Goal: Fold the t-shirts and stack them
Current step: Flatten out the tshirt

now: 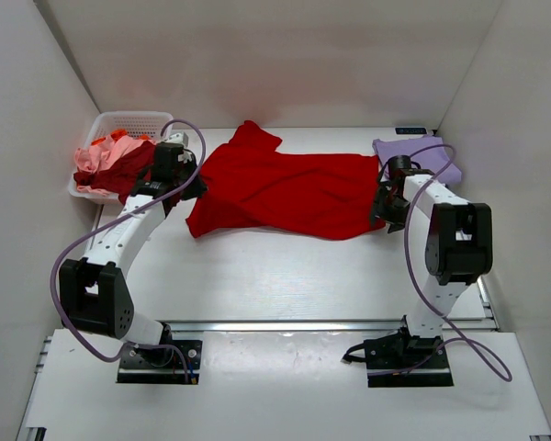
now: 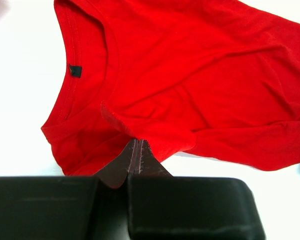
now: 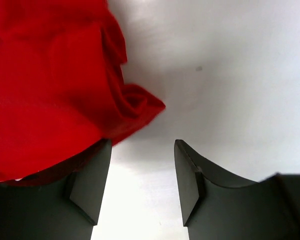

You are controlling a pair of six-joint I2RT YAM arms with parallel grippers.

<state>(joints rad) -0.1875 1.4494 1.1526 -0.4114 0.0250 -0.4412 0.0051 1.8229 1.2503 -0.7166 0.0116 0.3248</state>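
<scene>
1 red tee (image 1: 285, 188), soft, wrinkled | L fingers (image 2: 135, 162) closed on its edge | R fingers (image 3: 187, 175) apart

Both arms are built from white link shells joined by blocky black joint housings (image 1: 96, 296); the left arm (image 1: 119, 241) and the right arm (image 1: 430, 207) are matched in this. Each is mounted on a black base plate (image 1: 159, 361). A pale purple cable (image 1: 66, 317) is run loosely along each arm. The left gripper (image 2: 136, 142) is seen as a black rectangular body (a thin seam is visible down its middle) with dark brownish wedge tips. The right gripper (image 3: 142, 145) is fitted with matte charcoal fingers (image 3: 189, 185), broad and tapered.
</scene>
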